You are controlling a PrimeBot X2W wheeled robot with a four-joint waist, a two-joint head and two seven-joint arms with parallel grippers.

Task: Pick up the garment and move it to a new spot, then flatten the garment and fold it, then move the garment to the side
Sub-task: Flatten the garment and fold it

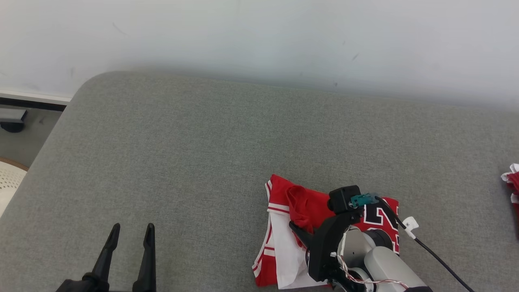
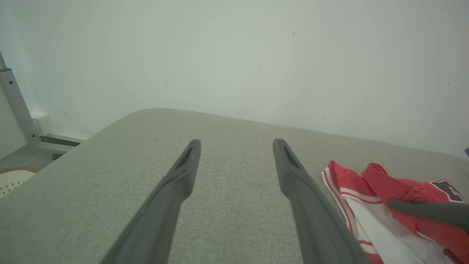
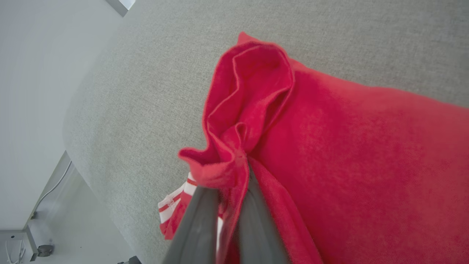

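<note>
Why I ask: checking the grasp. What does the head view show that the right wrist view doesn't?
Head view: the open left gripper, black lettering on the garment, another red-and-white cloth at the right edge. Right wrist view: the pinched red fold up close. Both: the right gripper shut on the garment, which lies on the grey cushion.
</note>
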